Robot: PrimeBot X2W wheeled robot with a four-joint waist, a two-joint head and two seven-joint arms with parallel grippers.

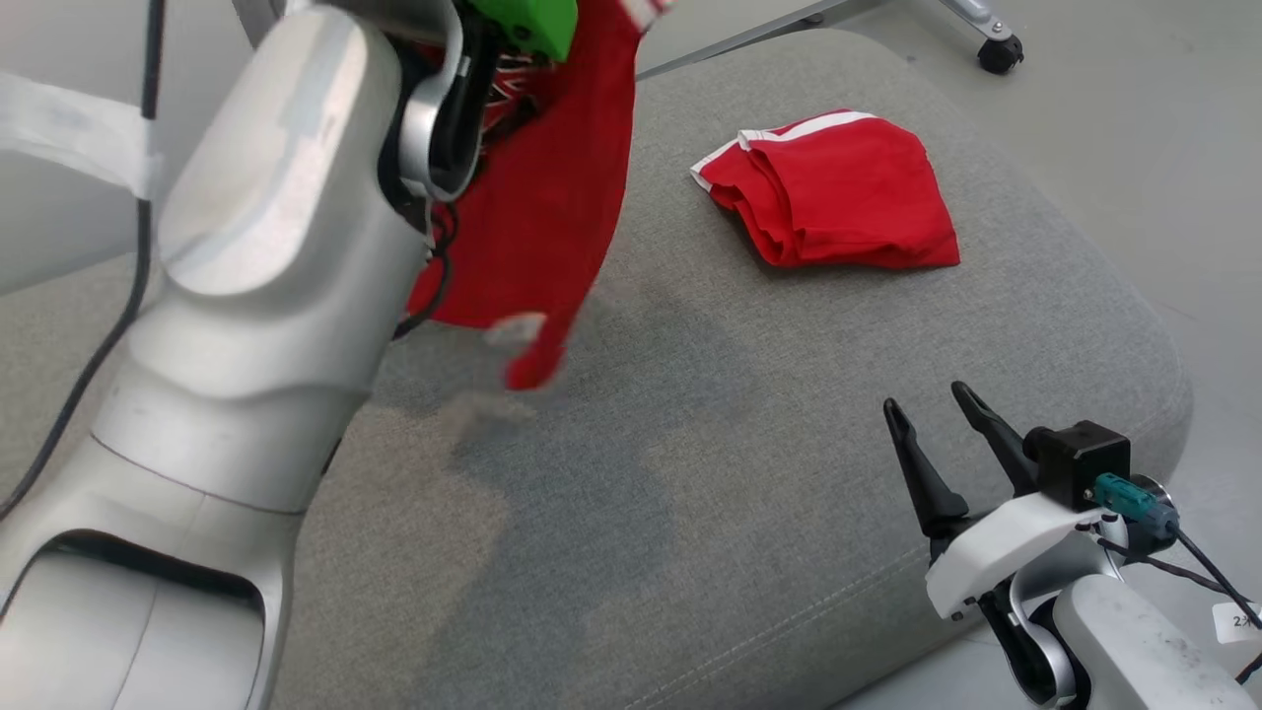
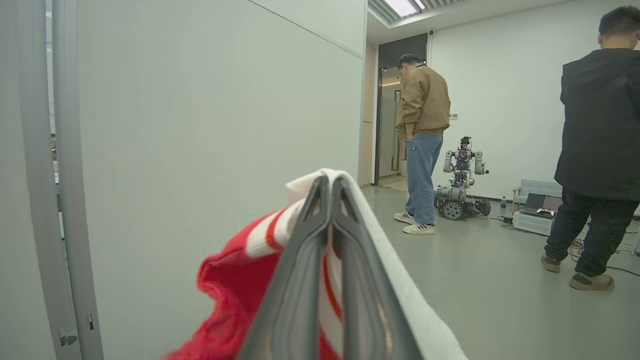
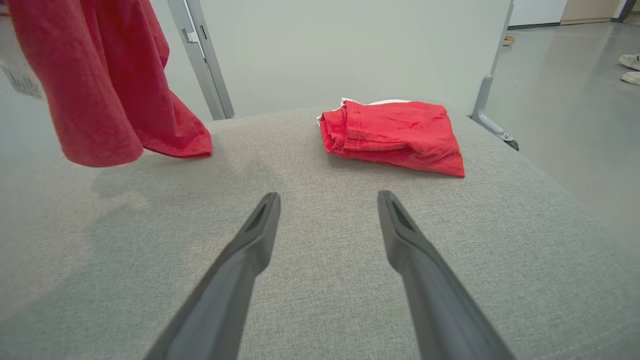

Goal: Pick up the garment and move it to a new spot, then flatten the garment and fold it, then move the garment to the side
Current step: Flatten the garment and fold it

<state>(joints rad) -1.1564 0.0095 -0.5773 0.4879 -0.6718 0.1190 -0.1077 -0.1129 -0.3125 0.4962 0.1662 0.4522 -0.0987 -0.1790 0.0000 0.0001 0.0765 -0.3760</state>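
Observation:
A red garment (image 1: 552, 197) with white striped trim hangs in the air from my raised left arm, its lower end dangling just above the grey cushion (image 1: 690, 444). In the left wrist view my left gripper (image 2: 330, 187) is shut on the garment's red and white striped hem (image 2: 265, 235). My right gripper (image 1: 927, 404) is open with nothing in it, low over the cushion's front right part. From the right wrist, the open right gripper (image 3: 327, 200) points across the cushion, and the hanging garment (image 3: 100, 80) is at upper left.
A second red garment (image 1: 838, 192), folded, lies on the cushion's far right part (image 3: 395, 132). A metal frame leg with a caster (image 1: 999, 51) stands behind. Past a pale partition (image 2: 200, 125), two people (image 2: 422, 145) and another robot (image 2: 462, 180) stand on the floor.

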